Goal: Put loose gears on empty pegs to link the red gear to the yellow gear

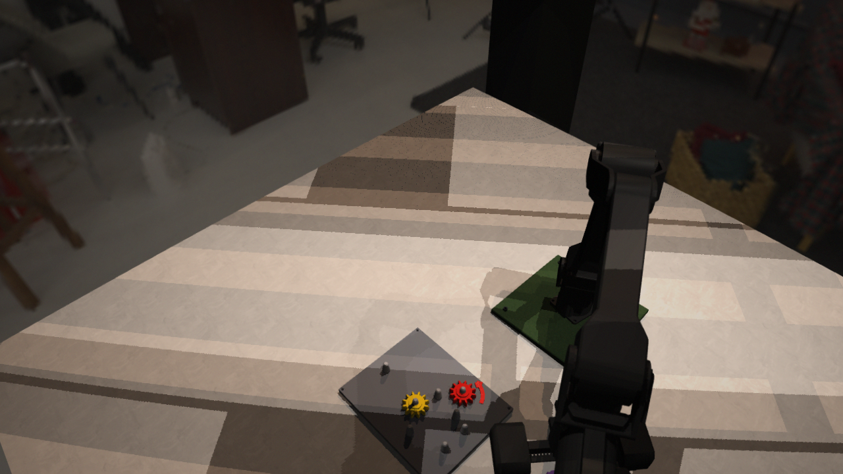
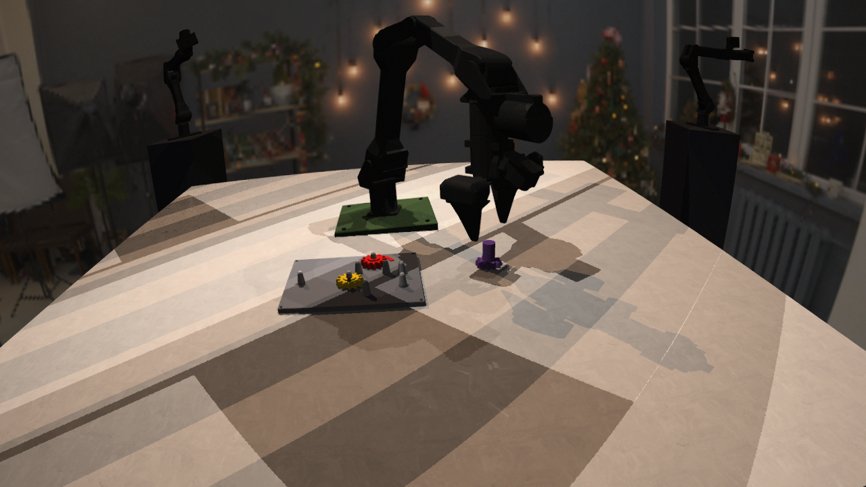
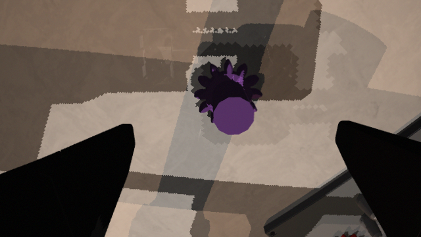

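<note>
My gripper [image 2: 488, 230] [image 3: 237, 132] is open and empty, pointing down above the loose purple gear [image 2: 488, 249] [image 3: 234, 116]. That gear stands on the table, its round handle upright; in the wrist view the handle shows between the fingertips. In the top view the fingertips are out of frame. The grey board [image 1: 412, 353] [image 2: 314, 296] holds the red gear [image 1: 462, 399] [image 2: 373, 262] and the yellow gear [image 1: 422, 406] [image 2: 349, 282]. One bare peg [image 1: 438, 394] stands between them, and several other bare pegs stand around. No other loose gear is visible.
The arm's green base plate [image 1: 544, 288] [image 2: 351, 222] lies behind the board. In the wrist view, the board's edge and corner show at the lower right, partly hidden by the right finger. Arm shadows cross the table [image 2: 423, 375] around the purple gear.
</note>
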`<state>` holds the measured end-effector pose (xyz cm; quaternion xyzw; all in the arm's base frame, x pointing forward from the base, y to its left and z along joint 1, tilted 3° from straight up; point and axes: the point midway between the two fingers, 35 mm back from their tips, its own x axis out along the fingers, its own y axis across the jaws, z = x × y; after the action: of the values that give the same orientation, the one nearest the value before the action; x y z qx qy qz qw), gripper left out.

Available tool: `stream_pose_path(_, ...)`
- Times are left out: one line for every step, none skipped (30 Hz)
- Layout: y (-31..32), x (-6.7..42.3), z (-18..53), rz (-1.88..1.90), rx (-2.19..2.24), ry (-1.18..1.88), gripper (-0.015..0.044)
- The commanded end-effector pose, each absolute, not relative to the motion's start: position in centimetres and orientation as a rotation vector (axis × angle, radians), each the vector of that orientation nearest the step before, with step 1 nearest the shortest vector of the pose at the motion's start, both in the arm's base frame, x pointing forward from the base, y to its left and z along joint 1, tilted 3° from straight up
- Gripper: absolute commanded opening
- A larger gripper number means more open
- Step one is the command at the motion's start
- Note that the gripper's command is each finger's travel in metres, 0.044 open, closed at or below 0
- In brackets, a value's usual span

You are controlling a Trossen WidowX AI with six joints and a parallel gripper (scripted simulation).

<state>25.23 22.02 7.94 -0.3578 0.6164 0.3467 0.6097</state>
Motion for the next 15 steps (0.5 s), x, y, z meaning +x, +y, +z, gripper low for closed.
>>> stream_pose_path(21.9, 25.2, 7.3, 0.804, -0.834, 1.426, 0.044)
stream_pose_path(21.9, 25.2, 7.1, 0.804, -0.834, 1.426, 0.044)
stream_pose_path(21.9, 25.2, 7.0, 0.804, -0.834, 1.426, 0.044)
stream_pose_path(21.9, 25.2, 6.8, 0.804, -0.834, 1.426, 0.044)
stream_pose_path(21.9, 25.2, 6.7, 0.804, -0.834, 1.426, 0.044)
stream_pose_path(21.9, 25.2, 6.5, 0.804, -0.834, 1.426, 0.044)
stream_pose_path(21.9, 25.2, 6.3, 0.804, -0.834, 1.426, 0.044)
stream_pose_path(21.9, 25.2, 6.2, 0.804, -0.834, 1.426, 0.044)
stream_pose_path(21.9, 25.2, 6.0, 0.804, -0.834, 1.426, 0.044)
stream_pose_path(21.9, 25.2, 5.9, 0.804, -0.834, 1.426, 0.044)
stream_pose_path(21.9, 25.2, 5.7, 0.804, -0.834, 1.426, 0.044)
stream_pose_path(21.9, 25.2, 5.5, 0.804, -0.834, 1.426, 0.044)
stream_pose_path(21.9, 25.2, 5.4, 0.804, -0.834, 1.426, 0.044)
stream_pose_path(21.9, 25.2, 5.2, 0.804, -0.834, 1.426, 0.044)
stream_pose_path(21.9, 25.2, 5.1, 0.804, -0.834, 1.426, 0.044)
